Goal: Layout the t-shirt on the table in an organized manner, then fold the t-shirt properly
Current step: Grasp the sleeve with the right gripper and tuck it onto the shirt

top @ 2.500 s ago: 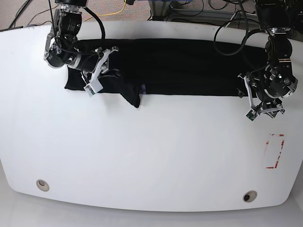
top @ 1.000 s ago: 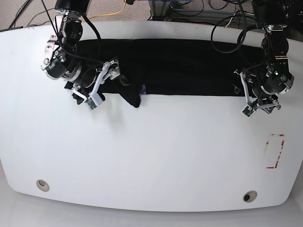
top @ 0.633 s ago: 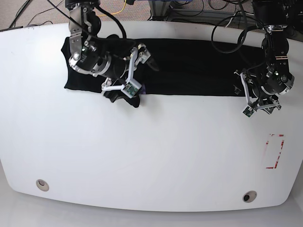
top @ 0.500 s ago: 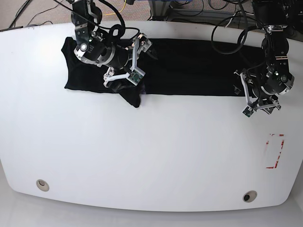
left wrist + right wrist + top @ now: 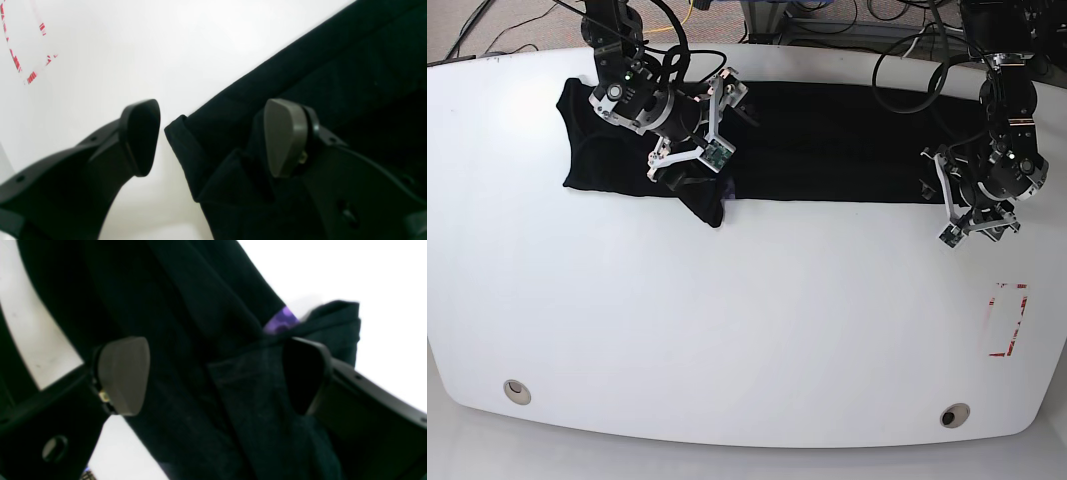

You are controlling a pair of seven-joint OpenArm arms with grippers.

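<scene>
The black t-shirt [image 5: 827, 140] lies in a long band across the back of the white table [image 5: 747, 320]. A bunched fold with a bit of purple print [image 5: 729, 186] sticks out at its front left. My right gripper [image 5: 715, 125] is open and well above this bunched part. In the right wrist view the gripper [image 5: 213, 373] has black cloth [image 5: 206, 400] and the purple print [image 5: 280, 321] between its fingers. My left gripper [image 5: 957, 205] is open at the shirt's right end. In the left wrist view the gripper [image 5: 211, 136] straddles a folded cloth corner [image 5: 183, 140].
A red tape rectangle [image 5: 1007, 320] marks the table's right side; it also shows in the left wrist view [image 5: 20, 63]. Two round metal-ringed holes [image 5: 517, 390] [image 5: 954, 414] sit near the front edge. Cables hang behind the table's back edge.
My right gripper has moved from the shirt's left end a little to the right, over the bunched fold. The left gripper hardly moved and stays at the right end.
</scene>
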